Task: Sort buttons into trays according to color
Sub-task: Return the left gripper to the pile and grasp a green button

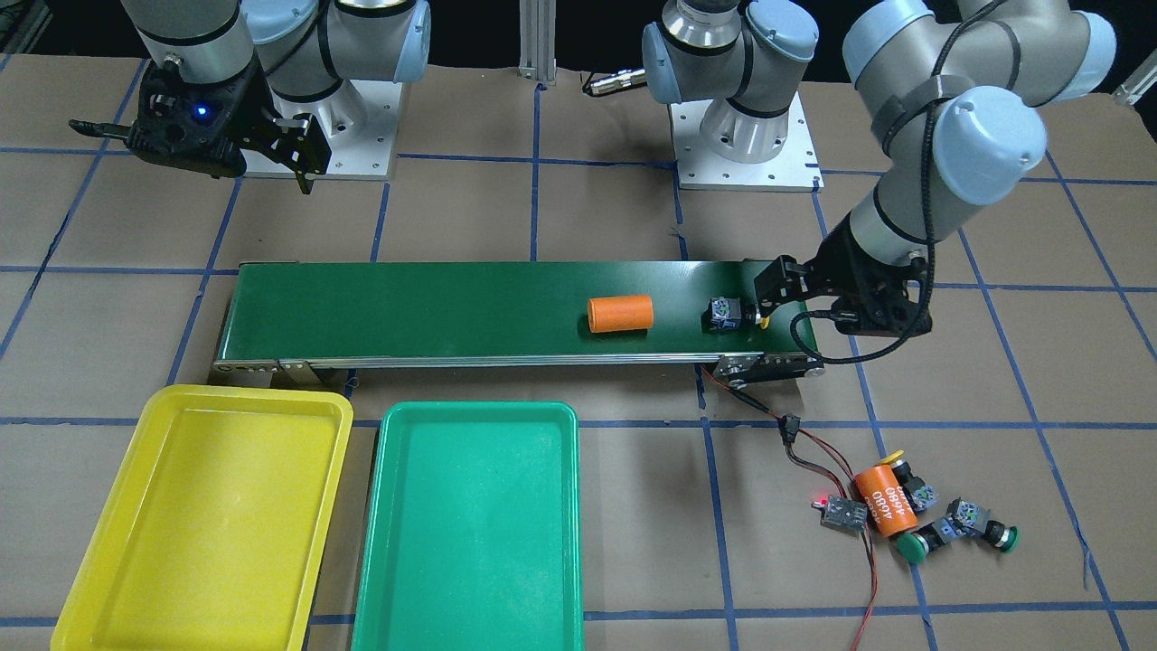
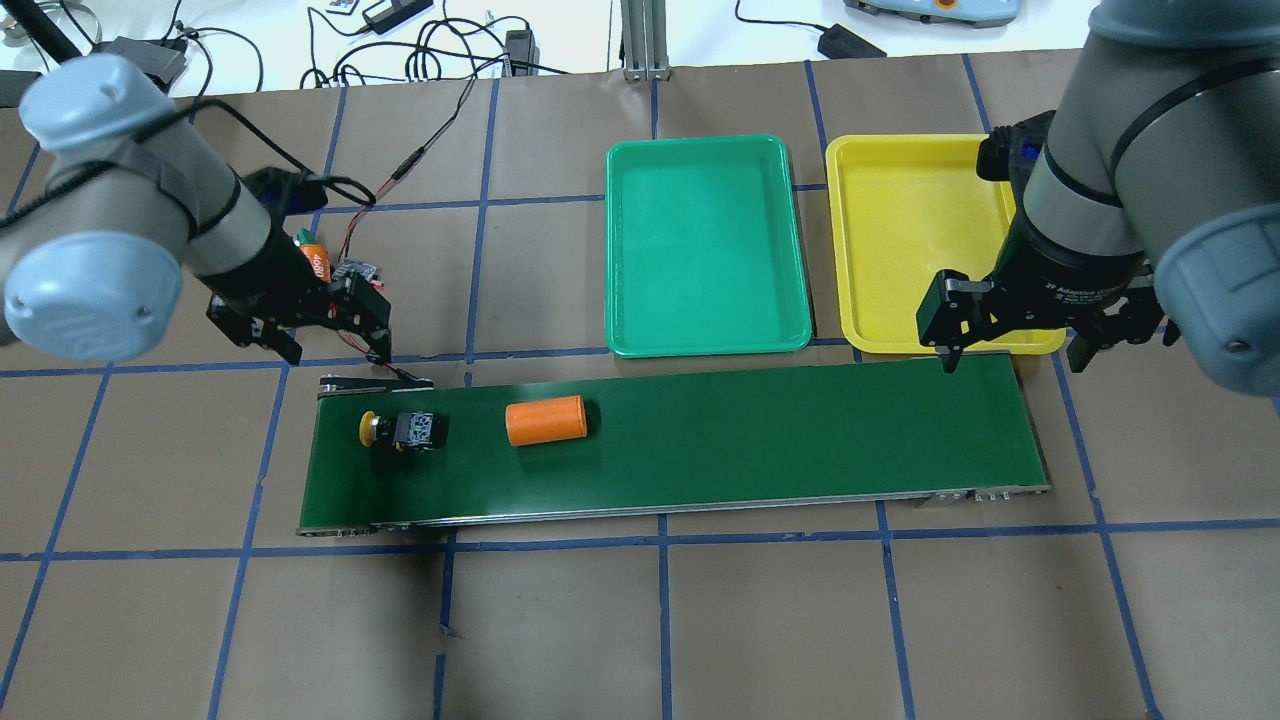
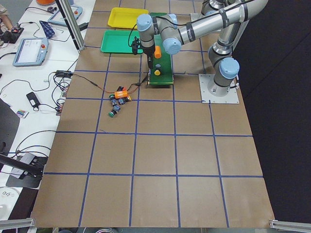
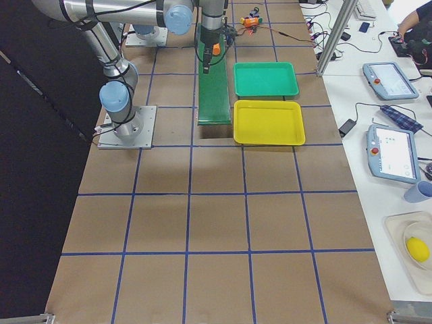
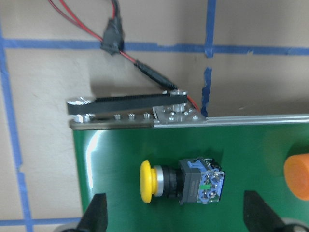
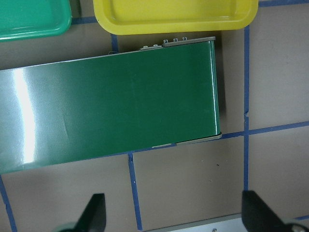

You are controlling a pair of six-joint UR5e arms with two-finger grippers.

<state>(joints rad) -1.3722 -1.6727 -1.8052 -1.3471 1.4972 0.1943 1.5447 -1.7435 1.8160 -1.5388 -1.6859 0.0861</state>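
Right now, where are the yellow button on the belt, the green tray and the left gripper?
yellow button (image 5: 182, 181): left wrist view, on its black body behind the cap.
green tray (image 2: 705, 245): overhead view, on its bare floor.
left gripper (image 2: 340, 354): overhead view, midway between its open fingertips.

Even, bright overhead light; glare streaks on conveyor belt (image 6: 24, 116); left wrist view slightly blurred; soft shadows under arms.

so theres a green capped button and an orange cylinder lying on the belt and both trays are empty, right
Not quite. The button on the belt has a yellow cap, not a green one; the left wrist view shows it clearly. The rest holds: the orange cylinder lies on the belt too, and the yellow tray and green tray are both empty.
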